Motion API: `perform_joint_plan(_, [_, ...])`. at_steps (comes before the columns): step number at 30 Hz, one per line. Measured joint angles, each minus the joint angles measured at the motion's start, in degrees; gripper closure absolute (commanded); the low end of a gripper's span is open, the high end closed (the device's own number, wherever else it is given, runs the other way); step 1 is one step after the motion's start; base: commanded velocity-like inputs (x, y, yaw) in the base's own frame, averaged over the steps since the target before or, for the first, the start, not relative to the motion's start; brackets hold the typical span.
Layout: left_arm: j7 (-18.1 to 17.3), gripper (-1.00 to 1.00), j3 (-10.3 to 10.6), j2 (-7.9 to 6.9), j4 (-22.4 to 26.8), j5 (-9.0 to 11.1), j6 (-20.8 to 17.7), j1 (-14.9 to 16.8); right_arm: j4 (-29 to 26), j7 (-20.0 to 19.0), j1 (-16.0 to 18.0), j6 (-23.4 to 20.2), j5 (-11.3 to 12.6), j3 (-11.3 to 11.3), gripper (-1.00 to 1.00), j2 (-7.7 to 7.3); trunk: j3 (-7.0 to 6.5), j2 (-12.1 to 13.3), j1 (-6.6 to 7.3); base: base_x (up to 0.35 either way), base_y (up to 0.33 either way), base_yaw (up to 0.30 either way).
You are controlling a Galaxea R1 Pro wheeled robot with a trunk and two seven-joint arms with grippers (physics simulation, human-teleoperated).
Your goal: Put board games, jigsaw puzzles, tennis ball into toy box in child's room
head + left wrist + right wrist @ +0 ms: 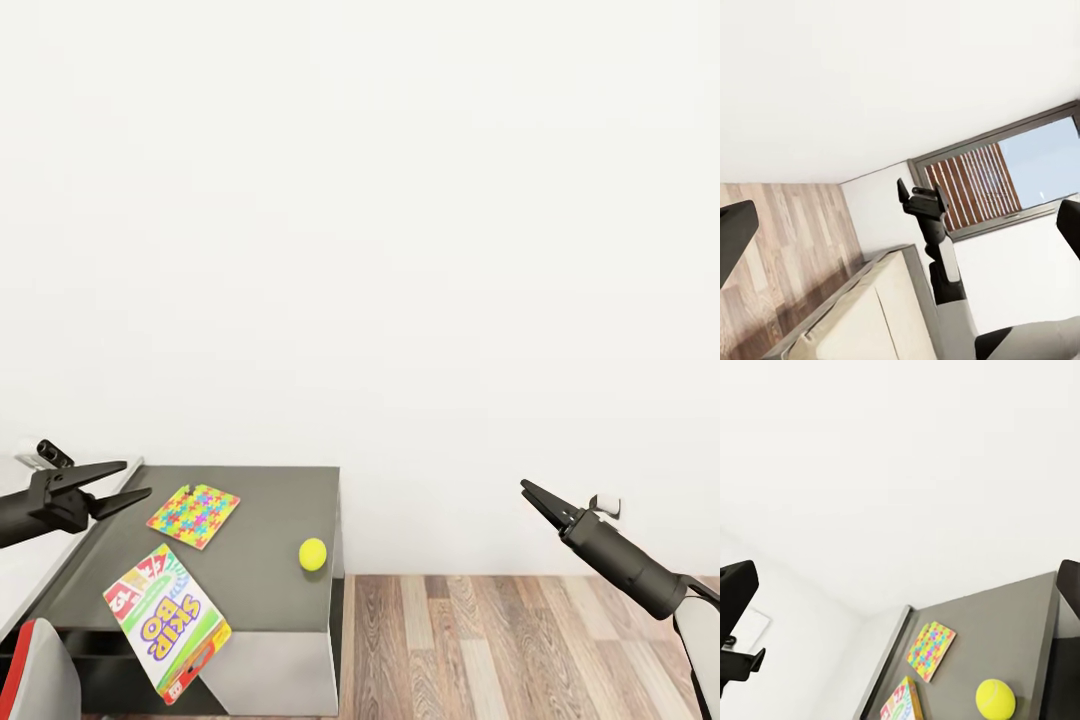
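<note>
On the dark grey cabinet section of the table lie a multicolour jigsaw puzzle, a yellow-green tennis ball and the SKIP-BO board game, which overhangs the front edge. My left gripper hangs open above the cabinet's left end, just left of the puzzle. Over the floor, well right of the table, my right gripper is open and empty. The right wrist view holds the puzzle, the ball and the game box. The cream bed is in the left wrist view. The toy box is out of view.
The pale grey desk top joins the cabinet on the left. A red and grey chair back rises at the lower left. Brown plank floor stretches right of the table. A slatted window stands beyond the bed.
</note>
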State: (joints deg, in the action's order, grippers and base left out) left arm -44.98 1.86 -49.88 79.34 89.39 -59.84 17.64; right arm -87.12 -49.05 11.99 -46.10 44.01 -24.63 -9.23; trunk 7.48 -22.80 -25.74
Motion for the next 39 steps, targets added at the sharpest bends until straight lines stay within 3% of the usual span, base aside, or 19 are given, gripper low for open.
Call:
perform_joint_plan(7, [-0.25, -1.00, 0.00, 0.18, 0.00, -0.90, 0.00, 0.00, 0.03, 0.00, 0.00, 0.00, 0.01, 0.08, -1.00, 0.00, -0.66, 0.00, 0.00, 0.000, 0.000, 0.000])
perform_joint_plan(34, [-0.25, -1.00, -0.09, 0.27, 0.00, -1.06, -0.01, 0.00, 0.03, 0.00, 0.00, 0.03, 0.01, -0.02, -1.00, 0.00, -3.19, 0.01, 0.00, 0.000, 0.000, 0.000])
perform_joint_plan(39, [-0.19, -1.00, -0.12, 1.01, 0.01, -1.08, 0.00, 0.00, -0.01, -0.17, 0.00, 0.01, 0.00, -0.08, -1.00, -0.05, -3.34, 0.01, 0.00, 0.000, 0.000, 0.000])
